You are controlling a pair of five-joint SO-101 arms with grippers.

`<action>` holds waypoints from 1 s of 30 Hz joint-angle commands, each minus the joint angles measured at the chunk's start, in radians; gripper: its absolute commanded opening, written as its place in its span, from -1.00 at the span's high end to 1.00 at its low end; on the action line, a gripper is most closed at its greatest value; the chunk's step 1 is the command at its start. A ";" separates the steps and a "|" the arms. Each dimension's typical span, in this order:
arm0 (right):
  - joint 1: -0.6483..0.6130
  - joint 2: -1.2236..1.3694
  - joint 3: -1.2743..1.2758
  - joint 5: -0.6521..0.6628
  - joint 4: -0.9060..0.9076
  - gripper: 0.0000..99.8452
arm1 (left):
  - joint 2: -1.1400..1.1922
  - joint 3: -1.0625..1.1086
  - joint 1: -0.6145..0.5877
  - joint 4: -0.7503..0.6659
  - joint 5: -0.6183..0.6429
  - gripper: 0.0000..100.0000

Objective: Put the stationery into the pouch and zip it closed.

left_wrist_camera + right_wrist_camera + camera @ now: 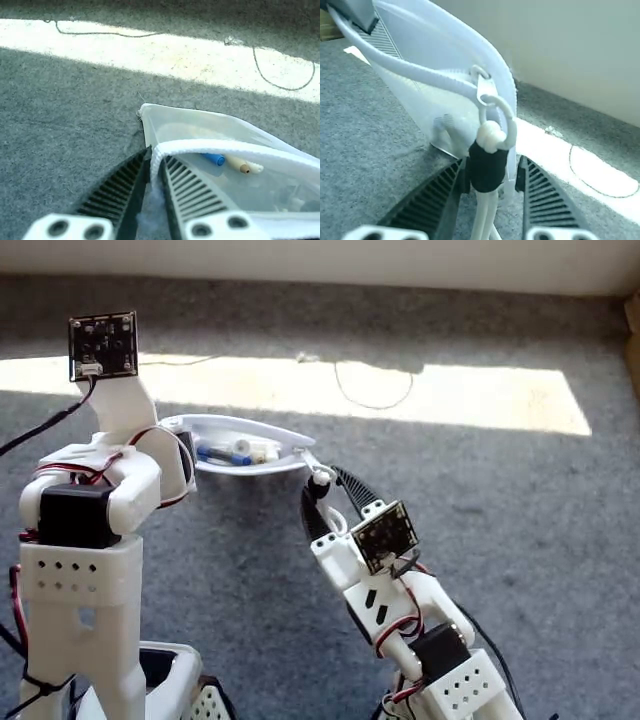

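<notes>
**High view: pouch loaded, zip not yet run, both hands at the pouch**

1. Left side. The left hand (154,156) is closed on the pouch's end, pinching the white zip tape (225,146) where it meets the corner. Judgement: this is an anchoring hold, so the pouch has something to resist against when the zip is drawn and does not slide away.

2. Centre. The pouch (262,470) is held up off the carpet between the 2 arms, its mouth gaping upward. The stationery (222,454) is inside it: a blue-capped item and pale ones beside it, lying along the pouch's length. No loose stationery is visible on the carpet. Judgement: loading is finished and only the closing remains.

3. Right side. The zip slider (482,90) sits at the pouch's end nearest the right arm. A white cord loop hangs from it and ends in a black toggle (487,167). The right hand (492,167) has its 2 fingers part open on either side of that toggle, not gripping it. Judgement: the toggle is chosen because it offers more purchase than the small slider tab.

4. Risk, as a judgement: the cord may slip or the left pinch may give if the slider binds.
</notes>
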 commanded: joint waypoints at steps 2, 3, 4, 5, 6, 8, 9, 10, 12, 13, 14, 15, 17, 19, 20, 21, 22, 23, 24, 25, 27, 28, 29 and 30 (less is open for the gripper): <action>-0.008 -0.019 -0.099 -0.012 -0.025 0.72 | -0.004 -0.005 -0.001 -0.021 0.003 0.99; -0.008 -0.019 -0.099 -0.012 -0.025 0.72 | -0.004 -0.005 -0.001 -0.021 0.003 0.99; -0.008 -0.019 -0.099 -0.012 -0.025 0.72 | -0.004 -0.005 -0.001 -0.021 0.003 0.99; -0.010 -0.019 -0.099 -0.012 -0.025 0.72 | -0.004 -0.005 -0.001 -0.021 0.003 0.99; -0.010 -0.019 -0.099 -0.012 -0.025 0.73 | -0.004 -0.005 -0.001 -0.021 0.003 0.99; -0.010 -0.019 -0.102 -0.011 -0.025 0.73 | -0.004 -0.005 -0.001 -0.021 0.003 0.99; -0.010 -0.019 -0.111 -0.011 -0.025 0.74 | -0.004 -0.005 -0.001 -0.021 0.003 0.99; -0.010 -0.019 -0.120 -0.009 -0.024 0.77 | -0.004 -0.005 -0.001 -0.021 0.003 0.99; -0.010 -0.019 -0.130 -0.006 -0.002 0.81 | -0.004 -0.004 -0.001 -0.020 0.003 0.99; -0.010 -0.019 -0.142 -0.006 0.010 0.81 | -0.004 -0.004 -0.001 -0.020 0.003 0.99; -0.010 -0.019 -0.154 -0.006 0.018 0.81 | -0.004 -0.004 -0.001 -0.020 0.003 0.99; -0.010 -0.019 -0.160 -0.006 0.021 0.81 | -0.004 -0.004 -0.001 -0.020 0.003 0.99; -0.010 -0.019 -0.163 -0.006 0.024 0.82 | -0.004 -0.004 -0.001 -0.020 0.003 0.99; -0.010 -0.019 -0.162 -0.006 0.024 0.82 | -0.004 -0.004 -0.001 -0.018 0.003 0.99; -0.010 -0.019 -0.160 -0.006 0.024 0.82 | -0.004 -0.004 -0.001 -0.018 0.003 0.99; -0.010 -0.018 -0.160 -0.006 0.024 0.84 | -0.004 -0.004 -0.001 -0.017 0.003 0.99; -0.010 -0.015 -0.160 -0.005 0.024 0.87 | -0.004 -0.004 -0.001 -0.017 0.003 0.99; -0.010 -0.015 -0.160 -0.005 0.024 0.89 | -0.004 -0.004 -0.001 -0.015 0.003 0.99; -0.010 -0.015 -0.160 -0.005 0.024 0.91 | -0.004 -0.004 -0.001 -0.015 0.003 0.99; -0.010 -0.015 -0.160 -0.005 0.025 0.92 | -0.004 -0.004 -0.001 -0.015 0.003 0.99; -0.010 -0.016 -0.162 0.020 0.042 0.94 | -0.004 -0.004 -0.001 -0.015 0.003 0.99; -0.010 -0.019 -0.168 0.035 0.068 0.95 | -0.004 -0.004 -0.001 -0.017 0.000 0.99; -0.010 -0.019 -0.168 0.044 0.097 0.96 | -0.004 -0.004 -0.001 -0.020 -0.015 0.99; -0.010 -0.021 -0.170 0.051 0.125 0.97 | -0.004 -0.005 -0.001 -0.021 -0.029 0.99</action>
